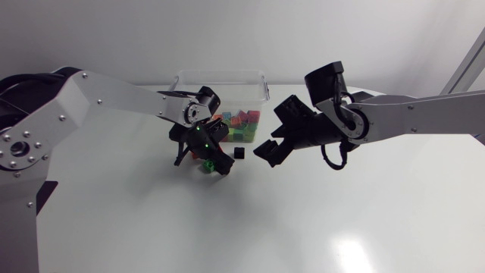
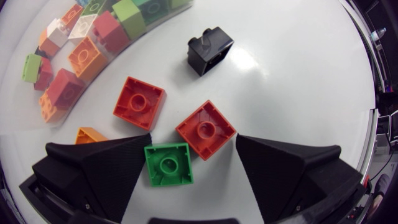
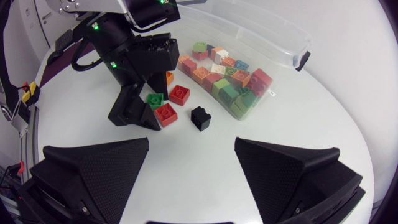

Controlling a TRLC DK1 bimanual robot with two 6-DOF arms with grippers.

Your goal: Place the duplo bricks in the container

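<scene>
Shows the left end effector [image 2: 191, 149] down close to the white table [image 1: 341, 220], fingers wide apart and clamped on nothing. Puts a green brick [image 2: 168, 164] flat on the table between those fingers, hollow underside up, one edge just beside a finger – cannot tell whether touching. Places a red brick [image 2: 206, 129] just ahead of the green one, corner to corner with it and near the other finger, also underside up. Sets a second red brick [image 2: 139, 102] a little further ahead, apart from the first, and an orange brick [image 2: 92, 134] half hidden behind one finger. Has a black brick [image 2: 210, 50] lying alone further out, well clear of the coloured ones.

Stands the clear container [image 3: 273, 31] on the table just beyond the loose bricks, with a heap of green, red, orange and white bricks inside, crowded against its near wall.

Holds the right end effector [image 3: 191, 155] above the table, fingers spread wide, nothing between them. Points it toward the left end effector and the loose bricks – the black brick nearest to it. Brings the right arm in from the right side in the head view, with its end effector near the middle of the table
</scene>
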